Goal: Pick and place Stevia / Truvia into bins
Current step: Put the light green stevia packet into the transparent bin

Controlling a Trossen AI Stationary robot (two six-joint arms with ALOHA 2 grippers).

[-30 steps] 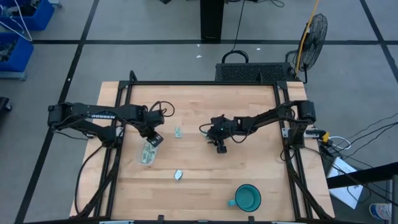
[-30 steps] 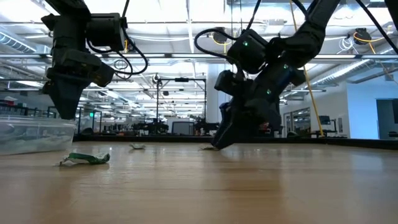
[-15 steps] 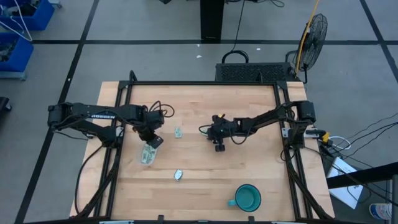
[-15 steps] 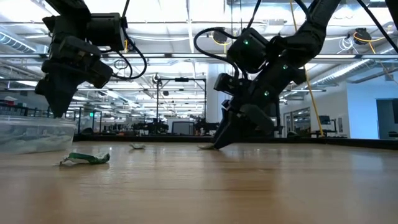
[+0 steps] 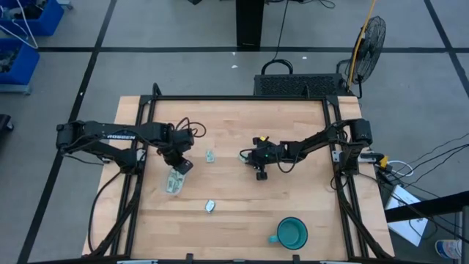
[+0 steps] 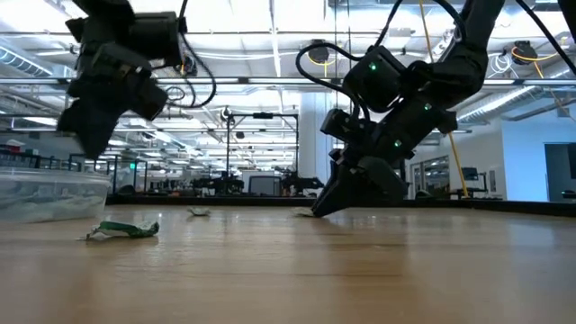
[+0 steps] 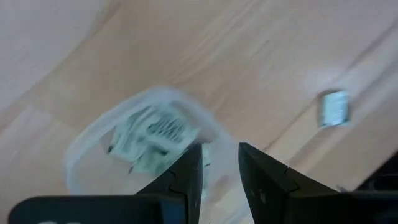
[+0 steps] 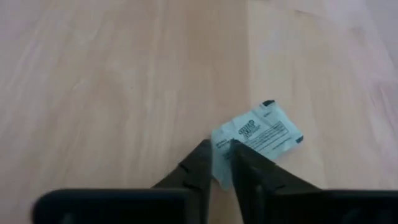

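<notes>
**Several sachets binned, three still out**

At the left of the tabletop (image 5: pixel 293 205) the clear bin (image 5: pixel 174 181) already holds a small heap of sachets; in the left wrist view they lie printed side up inside its rim, too blurred to count. The left tool (image 5: pixel 181 163) hangs above the bin's far end. Its fingers stand a narrow gap apart, and nothing shows between them, so it looks to be carrying nothing.

Three sachets remain loose. One (image 5: pixel 209 156) lies just right of the bin, toward the back. Another (image 5: pixel 209 207) lies nearer the front edge; the low view shows it crumpled. The third (image 8: pixel 256 138) sits mid-table under the right tool (image 5: pixel 248 155), which is tipped down to the wood. In the right wrist view its fingers are drawn almost together over the sachet's near edge. It seems pinched, but it still lies flat, so the hold cannot be confirmed.

By this showing the work is mostly done: the pinched sachet must travel to the bin, then the other two. A green mug (image 5: pixel 292 232) stands untouched at the front right.
</notes>
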